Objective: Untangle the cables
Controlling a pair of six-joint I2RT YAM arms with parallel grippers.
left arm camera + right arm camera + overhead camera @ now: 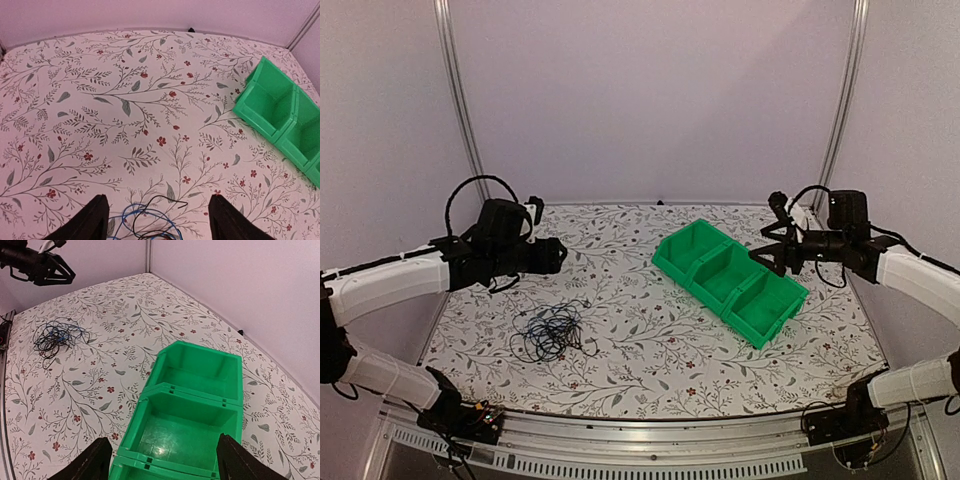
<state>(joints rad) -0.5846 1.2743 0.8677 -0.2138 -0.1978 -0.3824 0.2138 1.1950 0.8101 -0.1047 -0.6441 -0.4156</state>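
Top external view: you see the cables (550,333) lying as one loose knot of thin loops on the floral counter (650,370), left of centre and well apart from the green bin (672,262).
Left wrist view: the edge of that knot (150,220) shows at the bottom of the frame, framed by the two dark fingers (95,222). A blue strand (132,215) runs among the black ones.
Left jaws: spread wide and holding nothing. They hang above the counter close to the knot and touch no wire.
Why left is there: it is the nearer arm, so you probably want it to make the first pick. The wide opening suits a grab at a loop whose exact lie is hard to read.
Right jaws: also wide open and empty, raised over the bin (205,349), with a compartment centred between them.
Why right is there: it is on the move, clear of the knot, near where freed cables would likely go.
Bin: three compartments in a row, and nothing shows in any of them.
Progress: by the look of things, nothing is separated yet.
Next move: lower the left jaws onto an outer loop or a free end, not the dense middle.
Risk: the wires are hair-thin and may slip out. Lifting from the centre would likely drag the whole knot.
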